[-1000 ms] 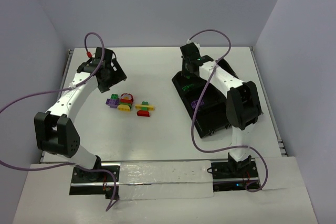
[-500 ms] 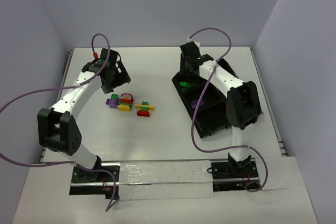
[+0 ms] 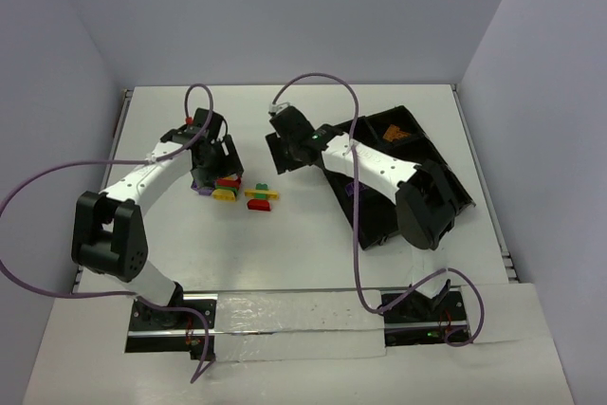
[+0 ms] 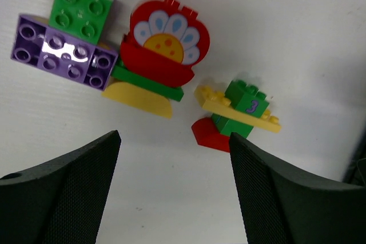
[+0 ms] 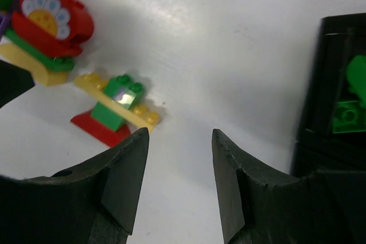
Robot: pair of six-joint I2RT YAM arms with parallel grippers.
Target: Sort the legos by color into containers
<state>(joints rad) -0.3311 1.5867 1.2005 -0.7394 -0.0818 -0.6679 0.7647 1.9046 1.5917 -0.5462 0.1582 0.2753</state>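
Two small clumps of legos lie mid-table. The left clump [image 3: 216, 184] has a purple brick [image 4: 63, 52], a green brick [image 4: 80, 8], a red flower piece [image 4: 166, 41] and a yellow piece [image 4: 137, 94]. The right clump [image 3: 261, 196] stacks a yellow plate [image 4: 237, 108], a green brick [image 4: 246, 96] and a red piece [image 4: 210, 135]. My left gripper [image 3: 220, 160] is open and empty just above the left clump. My right gripper [image 3: 278, 152] is open and empty, beyond the right clump [image 5: 117, 107]. The black tray [image 3: 438, 182] lies at right; a green brick [image 5: 350, 115] sits in it.
An orange piece [image 3: 395, 132] lies in the tray's far compartment. The walls of the enclosure close the table at the back and both sides. Purple cables loop over both arms.
My right gripper has swung left from over the tray to the table near the brick clumps. My left gripper has moved right and down, close over the left clump.
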